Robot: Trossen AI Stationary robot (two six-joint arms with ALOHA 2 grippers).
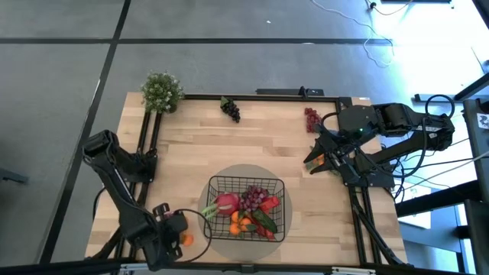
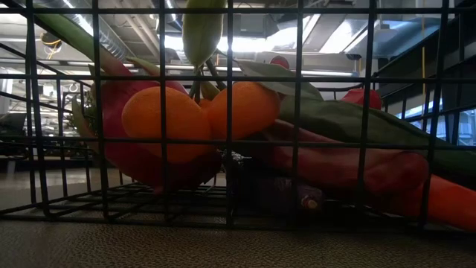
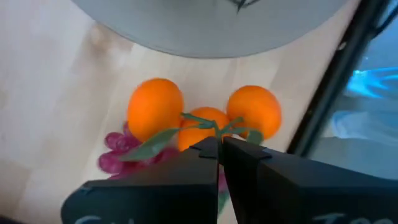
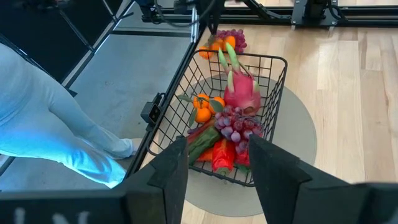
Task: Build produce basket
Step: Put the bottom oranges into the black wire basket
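The basket (image 1: 246,208) sits on a grey round mat (image 1: 294,183) near the front edge of the bench (image 1: 229,145). It holds a pink dragon fruit (image 1: 226,202), a purple grape bunch (image 1: 253,198), red peppers (image 1: 269,203), an orange cluster (image 1: 241,223) and a green cucumber (image 1: 264,221). In the low view the oranges (image 2: 190,119) press against the mesh with the red peppers (image 2: 349,167) lying beside them.

The left gripper (image 1: 180,231) is just left of the basket, at the bench's front edge. Its fingers (image 3: 239,158) are closed together, pinching the leafy green stem of a second orange cluster (image 3: 205,115) that is being lifted off the bench outside the basket. Pink grapes (image 3: 115,152) lie partly under these oranges. The edge of the mat (image 3: 205,31) lies beyond this cluster.

The right gripper (image 1: 321,159) hovers to the right of the basket and farther back, well apart from it. Its fingers (image 4: 171,168) stand apart with nothing between them, and its wrist view looks down on the basket (image 4: 239,112) with the left gripper's oranges (image 4: 219,43) beyond it.

Behind the basket, a black grape bunch (image 1: 231,108) lies near the bench's back edge, and a red grape bunch (image 1: 312,118) lies to its right, close to the right arm. A potted plant (image 1: 161,92) stands at the back left corner. A person's trouser legs show beside the bench in the right wrist view.
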